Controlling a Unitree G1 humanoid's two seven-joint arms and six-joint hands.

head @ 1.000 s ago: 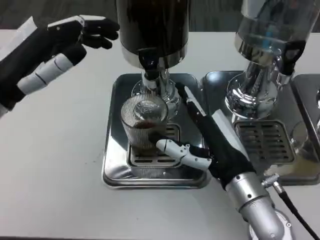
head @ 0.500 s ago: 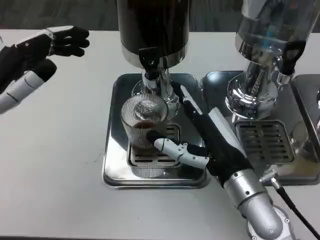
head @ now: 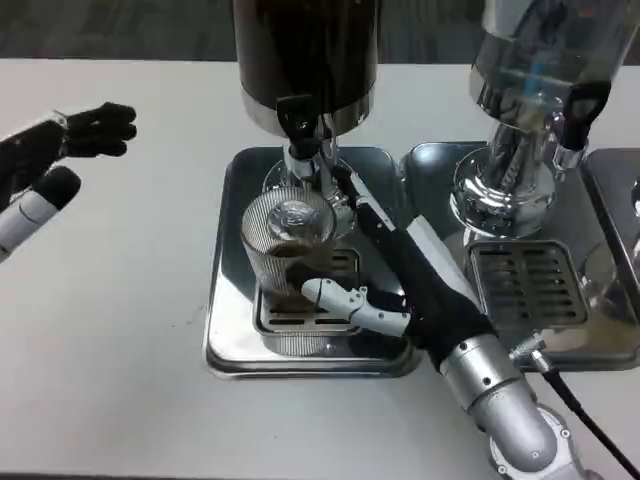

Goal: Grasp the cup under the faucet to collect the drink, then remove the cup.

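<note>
A clear ribbed cup point(head: 288, 245) with a little dark drink in it stands on the grate of the left drip tray point(head: 226, 300), right under the faucet point(head: 303, 140) of the dark dispenser point(head: 305, 50). My right hand point(head: 405, 285) is spread open at the cup's right side. Its thumb lies against the cup's front base, and its fingers run up the cup's right side toward the faucet. My left hand point(head: 55, 160) hovers over the table at the far left, fingers apart, holding nothing.
A second dispenser point(head: 540, 80) with a chrome base stands on its own drip tray point(head: 440, 165) to the right, close to my right forearm. A black cable point(head: 590, 420) trails from the right wrist. Bare white table lies left of the tray.
My left hand has drawn back from near the dispenser to the left edge and lower. The right hand has edged slightly left around the cup, which has stayed in place.
</note>
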